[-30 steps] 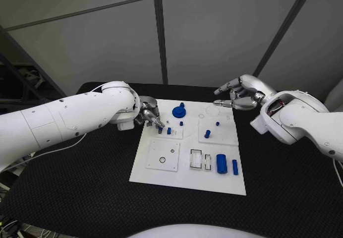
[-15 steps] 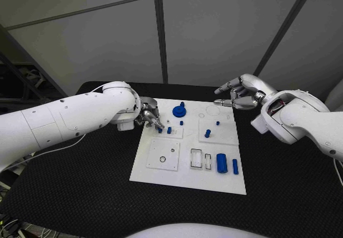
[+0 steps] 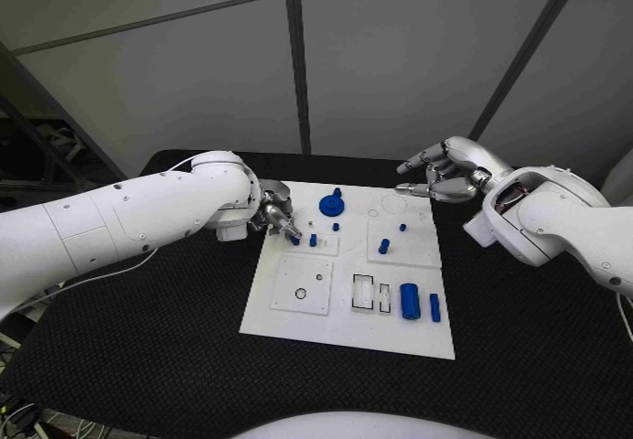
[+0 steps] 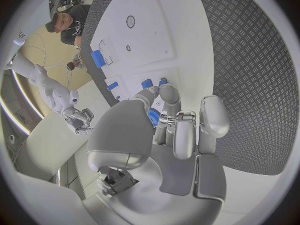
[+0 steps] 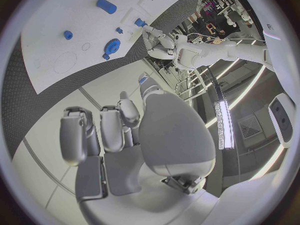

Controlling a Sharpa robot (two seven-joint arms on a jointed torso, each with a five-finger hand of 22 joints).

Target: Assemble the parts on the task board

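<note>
The task board (image 3: 346, 322), a white plate, lay in the middle of the black surface (image 3: 528, 329). The left robot hand (image 3: 276, 212) hovered over the board's near-left corner of the upper half, fingers bent down toward a small upright blue peg (image 3: 313, 241) standing in a raised white tile. In the left wrist view, a small blue part (image 4: 153, 117) sat pinched between the fingertips (image 4: 167, 94) of that robot hand, so it was clamped on the piece. Two more blue pieces (image 4: 146, 83) showed just beyond the fingers on the board.

The right robot hand (image 3: 442, 176) hung above the far right corner of the board, fingers spread apart and curved, holding nothing; the right wrist view showed its fingers (image 5: 103, 130) separated with bare space between them.

On the board, a blue gear-like knob (image 3: 331, 203) stood near the far edge, with a small blue peg (image 3: 335, 226) just beside it toward the near side. Another blue peg (image 3: 382, 246) stood upright on the right-hand raised tile, and a tiny blue stud (image 3: 401, 226) lay beyond it. Near the front right, a thick blue cylinder (image 3: 409, 302) lay beside a thinner blue pin (image 3: 434, 308), both lengthwise. Just left of them were two rectangular slots (image 3: 370, 296), and a white square tile with a round hole (image 3: 302, 285) lay at the front left.
</note>
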